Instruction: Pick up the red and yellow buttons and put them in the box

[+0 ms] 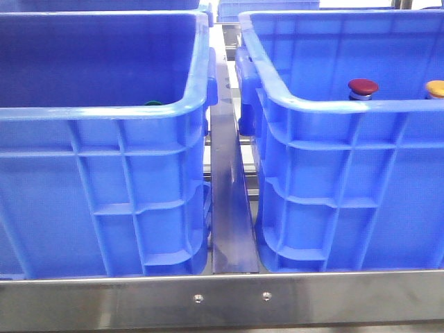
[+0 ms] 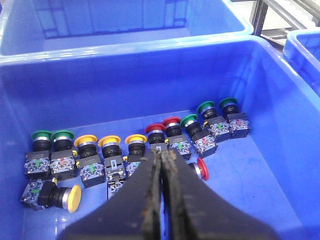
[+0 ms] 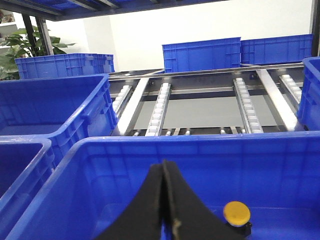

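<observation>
In the front view a dark red button (image 1: 363,87) and an orange-yellow button (image 1: 436,88) stand upright inside the right blue crate (image 1: 333,104). Neither gripper shows there. My right gripper (image 3: 164,164) is shut and empty above that crate (image 3: 200,142), with the yellow button (image 3: 236,213) a little to one side of it. My left gripper (image 2: 162,154) is shut and empty above the left crate (image 2: 150,85). A row of yellow buttons (image 2: 109,142) and red buttons (image 2: 155,129) stands just beyond its tips. A red button (image 2: 201,168) and a yellow button (image 2: 70,198) lie on their sides.
Green-capped buttons (image 2: 62,135) stand at both ends of the row; one green cap (image 1: 152,103) peeks over the left crate's rim (image 1: 104,111). A metal rail (image 1: 229,208) runs between the crates. More blue crates (image 3: 200,55) and roller tracks (image 3: 160,107) lie beyond.
</observation>
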You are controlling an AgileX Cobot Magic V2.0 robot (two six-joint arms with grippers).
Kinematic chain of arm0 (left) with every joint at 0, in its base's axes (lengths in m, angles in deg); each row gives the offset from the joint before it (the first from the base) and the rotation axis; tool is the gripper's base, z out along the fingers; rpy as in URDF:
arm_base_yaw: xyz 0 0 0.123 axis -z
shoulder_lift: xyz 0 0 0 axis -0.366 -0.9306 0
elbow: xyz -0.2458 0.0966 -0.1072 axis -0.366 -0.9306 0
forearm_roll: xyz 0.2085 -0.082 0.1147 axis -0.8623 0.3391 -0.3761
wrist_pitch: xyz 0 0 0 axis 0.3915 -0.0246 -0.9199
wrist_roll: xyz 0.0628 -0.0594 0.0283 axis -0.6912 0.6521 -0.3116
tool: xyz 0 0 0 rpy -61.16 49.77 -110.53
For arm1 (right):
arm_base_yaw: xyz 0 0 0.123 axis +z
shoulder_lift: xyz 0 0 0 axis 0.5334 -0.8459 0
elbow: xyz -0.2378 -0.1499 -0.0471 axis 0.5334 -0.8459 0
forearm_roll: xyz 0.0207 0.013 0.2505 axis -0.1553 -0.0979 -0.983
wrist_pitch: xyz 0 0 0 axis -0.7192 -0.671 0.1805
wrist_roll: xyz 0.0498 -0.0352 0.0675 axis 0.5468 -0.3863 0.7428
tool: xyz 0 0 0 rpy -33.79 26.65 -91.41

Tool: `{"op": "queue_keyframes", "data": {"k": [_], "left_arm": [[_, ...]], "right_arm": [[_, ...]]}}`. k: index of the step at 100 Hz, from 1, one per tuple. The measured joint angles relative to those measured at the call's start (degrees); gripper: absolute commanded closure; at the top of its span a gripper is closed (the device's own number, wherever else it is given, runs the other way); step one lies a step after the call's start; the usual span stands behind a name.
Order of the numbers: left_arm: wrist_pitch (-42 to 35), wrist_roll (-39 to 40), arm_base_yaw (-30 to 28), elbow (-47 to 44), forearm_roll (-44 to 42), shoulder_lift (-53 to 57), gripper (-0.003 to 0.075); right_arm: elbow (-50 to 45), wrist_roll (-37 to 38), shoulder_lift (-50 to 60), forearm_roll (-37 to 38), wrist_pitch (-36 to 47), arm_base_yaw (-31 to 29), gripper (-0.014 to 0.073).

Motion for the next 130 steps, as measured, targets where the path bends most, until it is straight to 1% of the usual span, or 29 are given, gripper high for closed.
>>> {"op": "queue_keyframes", "data": {"k": [28, 45, 68, 80, 92, 100, 116, 130], "left_arm": [[-0.23, 0.00, 0.00, 0.00, 0.00, 0.00, 0.0741], [-2.30, 0.00, 0.00, -0.09, 0.00, 0.00, 0.0741], [-5.43, 0.60, 0.00, -1.40, -3.43, 1.86, 0.0741], [-9.21, 6.05, 0.00, -5.60, -8.73, 5.34, 0.0741], [-13.57, 12.94, 0.00, -12.77, -15.62, 10.49, 0.0741], [-15.78, 16.11, 0.00, -17.60, -18.17, 14.92, 0.0741], [-17.68, 17.60, -0.09, -27.15, -19.43, 23.99, 0.0741], [-17.77, 17.82, -2.06, -33.82, -19.43, 30.77, 0.0741]], "right_arm": [[0.00, 0.00, 0.00, 0.00, 0.00, 0.00, 0.0662], [0.00, 0.00, 0.00, 0.00, 0.00, 0.00, 0.0662], [0.00, 0.00, 0.00, 0.00, -0.04, 0.00, 0.0662], [0.00, 0.00, 0.00, 0.00, -0.13, 0.00, 0.0662], [0.00, 0.00, 0.00, 0.00, -0.13, 0.00, 0.0662], [0.00, 0.00, 0.00, 0.00, -0.13, 0.00, 0.0662], [0.00, 0.00, 0.00, 0.00, -0.13, 0.00, 0.0662], [0.00, 0.00, 0.00, 0.00, -0.13, 0.00, 0.0662]]}}
